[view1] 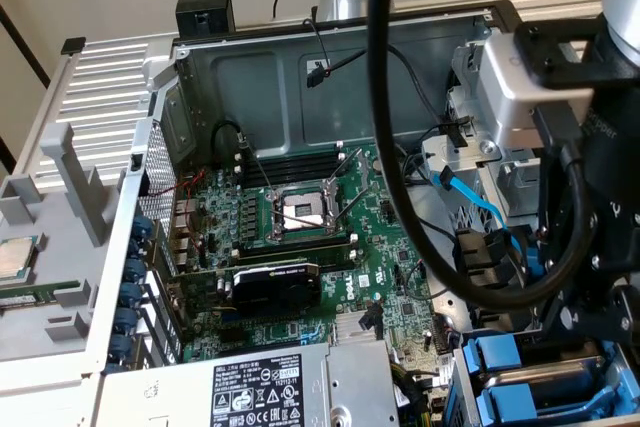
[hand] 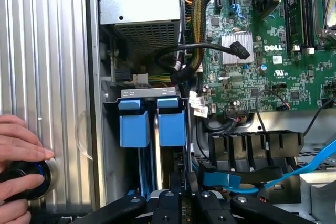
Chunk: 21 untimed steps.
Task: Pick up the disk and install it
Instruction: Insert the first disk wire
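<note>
Open computer case (view1: 300,67): end effector (hand: 184,199) nearly closed by blue carriers (hand: 132,125); wrist view catches a hand (hand: 18,156).

The motherboard (view1: 300,247) was green, speckled with silver and black parts. At six o'clock of it in the exterior view, the grey power-supply box (view1: 345,377) bore a black label (view1: 255,392) with white print. At four o'clock the disk carriers (view1: 500,357) were bright blue. At three o'clock ran a light-blue cable (view1: 478,202); the thick cable (view1: 385,97) was black.

Even indoor light, soft shadows
</note>
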### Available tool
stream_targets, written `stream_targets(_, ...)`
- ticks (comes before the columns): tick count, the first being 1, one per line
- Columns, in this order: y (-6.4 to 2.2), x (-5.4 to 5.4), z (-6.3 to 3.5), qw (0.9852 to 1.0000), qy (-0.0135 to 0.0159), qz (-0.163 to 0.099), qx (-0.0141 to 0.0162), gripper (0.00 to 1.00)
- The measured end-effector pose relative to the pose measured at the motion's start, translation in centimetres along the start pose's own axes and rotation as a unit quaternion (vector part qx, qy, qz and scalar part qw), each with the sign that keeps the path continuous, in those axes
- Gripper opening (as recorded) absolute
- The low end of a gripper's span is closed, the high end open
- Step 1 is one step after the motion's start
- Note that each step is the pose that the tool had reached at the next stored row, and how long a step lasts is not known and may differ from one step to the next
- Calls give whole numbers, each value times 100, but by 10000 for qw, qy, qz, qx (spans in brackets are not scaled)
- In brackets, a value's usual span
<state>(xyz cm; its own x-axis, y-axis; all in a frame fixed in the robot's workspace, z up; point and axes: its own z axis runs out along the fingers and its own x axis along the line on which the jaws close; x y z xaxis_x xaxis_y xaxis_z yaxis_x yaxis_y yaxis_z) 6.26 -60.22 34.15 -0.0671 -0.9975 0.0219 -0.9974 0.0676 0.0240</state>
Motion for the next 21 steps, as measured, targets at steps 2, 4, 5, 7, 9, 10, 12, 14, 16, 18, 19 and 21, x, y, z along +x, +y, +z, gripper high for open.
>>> stream_targets(2,0,0,6,10000,0,0,0,17)
stream_targets(4,0,1,11,10000,1,0,0,17)
stream_targets(5,0,0,14,10000,2,0,0,17)
stream_targets(7,0,0,21,10000,2,0,1,17)
stream_targets(9,0,-2,25,10000,0,0,1,17)
stream_targets(10,1,-3,26,10000,0,0,1,17)
stream_targets(12,2,-10,25,10000,2,0,0,17)
stream_targets(14,3,-11,27,10000,1,0,1,17)
stream_targets(16,3,-12,28,10000,2,0,1,17)
stream_targets(18,3,-12,31,10000,2,2,1,17)
stream_targets(19,3,-12,34,10000,2,2,1,17)
stream_targets(21,3,-12,40,10000,2,2,1,17)
